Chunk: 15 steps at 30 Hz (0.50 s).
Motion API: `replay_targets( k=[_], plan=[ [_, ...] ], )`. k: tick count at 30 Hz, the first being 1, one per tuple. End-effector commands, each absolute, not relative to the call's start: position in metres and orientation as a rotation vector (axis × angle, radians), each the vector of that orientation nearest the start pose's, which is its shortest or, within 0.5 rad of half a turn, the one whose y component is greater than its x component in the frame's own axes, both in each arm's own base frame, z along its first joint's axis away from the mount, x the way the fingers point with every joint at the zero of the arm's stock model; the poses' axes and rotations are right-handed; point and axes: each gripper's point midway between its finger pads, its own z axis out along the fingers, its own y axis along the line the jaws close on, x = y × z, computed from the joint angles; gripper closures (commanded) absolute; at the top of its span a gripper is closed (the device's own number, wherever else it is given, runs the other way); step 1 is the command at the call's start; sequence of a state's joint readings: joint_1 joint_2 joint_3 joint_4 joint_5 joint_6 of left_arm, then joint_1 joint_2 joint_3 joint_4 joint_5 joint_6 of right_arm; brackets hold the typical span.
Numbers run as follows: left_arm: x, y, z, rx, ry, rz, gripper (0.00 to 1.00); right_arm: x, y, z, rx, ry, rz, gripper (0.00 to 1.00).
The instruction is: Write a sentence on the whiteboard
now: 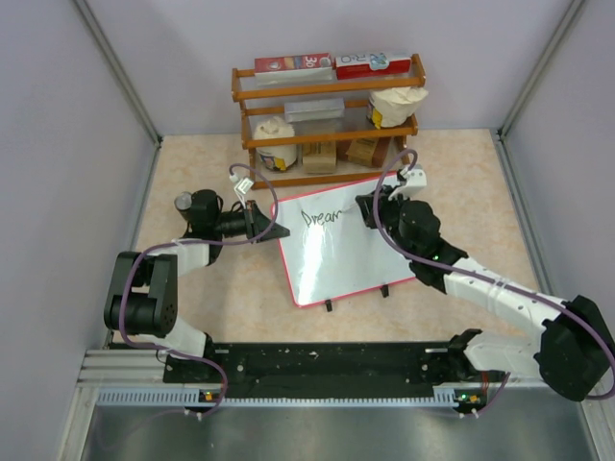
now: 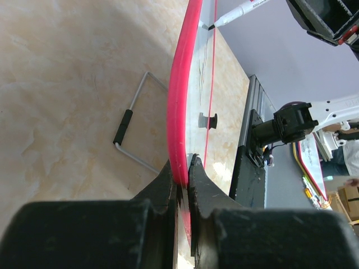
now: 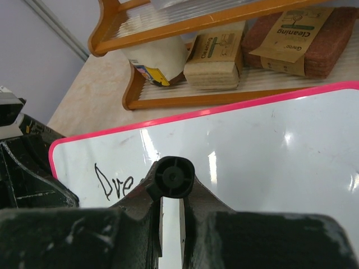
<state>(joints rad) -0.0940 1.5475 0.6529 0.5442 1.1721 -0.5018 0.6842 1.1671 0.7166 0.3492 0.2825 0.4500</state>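
My left gripper (image 2: 182, 168) pinches the red edge of the whiteboard (image 1: 341, 259) so it won't slide on the desk (image 1: 231, 288). My right gripper (image 3: 171, 193) squeezes the marker (image 3: 175, 176), tip on the board, where the sentence (image 1: 322, 217) reads only "Dream".

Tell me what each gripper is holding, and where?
Left gripper pinches the whiteboard by its red frame edge. Right gripper clamps a marker near its back end.
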Motion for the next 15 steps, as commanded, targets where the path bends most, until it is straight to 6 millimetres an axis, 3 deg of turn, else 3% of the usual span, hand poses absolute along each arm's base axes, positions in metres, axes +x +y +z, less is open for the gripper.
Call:
replay_targets(
  k=[1,11,15],
  plan=[
    [0.308,-0.203,0.131,0.604,1.854,-1.371,1.0,0.329,0.221,0.226,0.018,1.742,0.593,1.0],
    [0.307,-0.203,0.131,0.604,1.855,-1.369,1.0,0.321,0.221,0.218,0.01,1.757,0.614,1.0],
    [0.307,-0.203,0.131,0.606,1.855,-1.368,1.0,0.32,0.221,0.231,0.014,1.724,0.633,1.0]
  ],
)
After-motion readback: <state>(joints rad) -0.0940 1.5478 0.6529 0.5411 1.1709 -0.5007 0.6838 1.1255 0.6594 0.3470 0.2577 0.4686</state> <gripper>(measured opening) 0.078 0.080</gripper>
